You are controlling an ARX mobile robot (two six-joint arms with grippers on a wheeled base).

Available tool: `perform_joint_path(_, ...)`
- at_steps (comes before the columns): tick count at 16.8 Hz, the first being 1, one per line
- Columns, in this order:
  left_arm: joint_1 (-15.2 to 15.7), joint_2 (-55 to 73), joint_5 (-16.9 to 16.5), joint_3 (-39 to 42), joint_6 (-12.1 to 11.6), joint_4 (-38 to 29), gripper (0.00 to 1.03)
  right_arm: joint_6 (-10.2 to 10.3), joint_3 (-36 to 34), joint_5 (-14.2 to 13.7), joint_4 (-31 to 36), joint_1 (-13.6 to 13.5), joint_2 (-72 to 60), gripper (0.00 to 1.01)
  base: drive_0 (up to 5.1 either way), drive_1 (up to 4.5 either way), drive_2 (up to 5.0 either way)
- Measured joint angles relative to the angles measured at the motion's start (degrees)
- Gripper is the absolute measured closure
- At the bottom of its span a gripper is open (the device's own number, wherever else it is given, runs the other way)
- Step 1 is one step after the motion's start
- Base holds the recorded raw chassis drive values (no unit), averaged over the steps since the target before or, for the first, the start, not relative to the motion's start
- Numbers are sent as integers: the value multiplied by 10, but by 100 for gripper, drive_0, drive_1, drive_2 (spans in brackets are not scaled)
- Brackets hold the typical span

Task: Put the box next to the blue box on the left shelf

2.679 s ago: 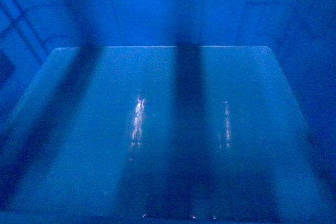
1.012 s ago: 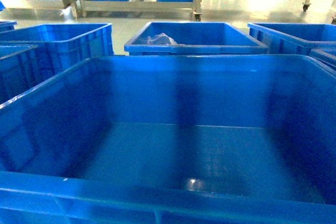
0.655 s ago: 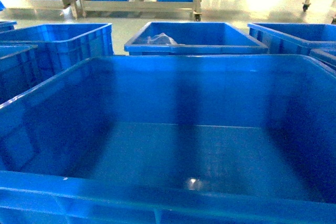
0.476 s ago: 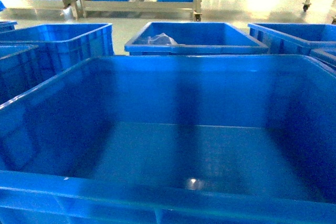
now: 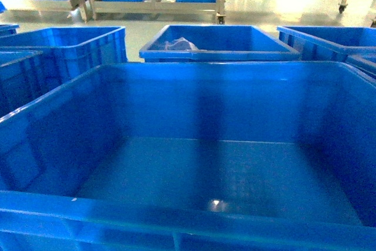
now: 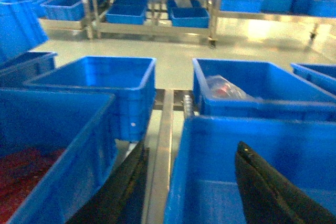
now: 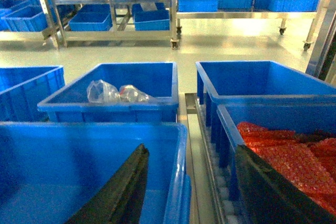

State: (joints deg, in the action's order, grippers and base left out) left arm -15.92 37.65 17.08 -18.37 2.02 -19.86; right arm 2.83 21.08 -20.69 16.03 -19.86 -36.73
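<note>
The left end effector (image 6: 189,182) straddles the left wall of the box (image 5: 223,168), and the right end effector (image 7: 186,182) straddles its right wall. Both look spread wide, probably positioned for a lift. The box is empty and fills the head view. A crate (image 7: 131,103) behind holds clear bags (image 7: 118,93); the right bin (image 7: 294,156) holds red stuff.

The large bright blue plastic open-top crate (image 5: 223,174) runs past the head view's bottom and right edges. Each wrist view crops its hand's dark fingers (image 6: 262,187) at the lower edge, fingertips visible.
</note>
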Motion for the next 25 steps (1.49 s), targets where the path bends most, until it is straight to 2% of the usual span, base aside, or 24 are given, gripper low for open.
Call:
perform_joint_path(1, 15, -16, -33, 28, -9, 0, 65, -10, -27, 26, 4, 22, 21, 57, 0, 0, 0)
perform_joint_path(4, 66, -75, -74, 79, -9, 0, 102, -21, -93, 85, 6, 80, 79, 95, 0, 0, 0)
perform_joint_path(5, 76, -92, -89, 94, -11, 3, 101, -25, -107, 102, 5, 96, 96, 99, 0, 0, 0)
perform_joint_path(7, 98, -122, -107, 117, -11, 16, 101, -25, -134, 127, 0, 121, 128, 99, 0, 0, 0)
perform_joint_path(8, 138, -140, -153, 126, -11, 23, 101, -25, -144, 138, -7, 131, 142, 99, 0, 0, 0)
perform_joint_path(9, 163, -155, -162, 134, -11, 29, 101, -25, -152, 177, -13, 160, 159, 99, 0, 0, 0)
perform_joint_path(10, 161, -169, -167, 139, -12, 36, 101, -25, -159, 199, -17, 198, 172, 99, 0, 0, 0)
perform_joint_path(12, 158, -193, -171, 152, -12, 53, 101, -25, -173, 207, -31, 198, 196, 99, 0, 0, 0)
perform_joint_path(15, 158, -230, -170, 160, -12, 75, 101, -25, -184, 207, -49, 199, 229, 99, 0, 0, 0)
perform_joint_path(16, 158, -239, -170, 173, -12, 59, 101, -25, -187, 207, -54, 199, 238, 99, 0, 0, 0)
perform_joint_path(19, 158, -271, -171, 175, -12, 92, 101, -25, -203, 207, -61, 199, 268, 99, 0, 0, 0)
perform_joint_path(20, 158, -280, -170, 175, -12, 102, 101, -25, -203, 207, -135, 199, 314, 99, 0, 0, 0)
perform_joint_path(21, 158, -332, -174, 175, -12, 186, 101, -25, -203, 207, -162, 199, 365, 99, 0, 0, 0)
perform_joint_path(22, 158, -373, -169, 175, -12, 197, 101, -25, -201, 207, -155, 199, 364, 99, 0, 0, 0)
perform_joint_path(25, 158, -371, -170, 175, -13, 200, 101, -25, -203, 207, -165, 199, 365, 99, 0, 0, 0)
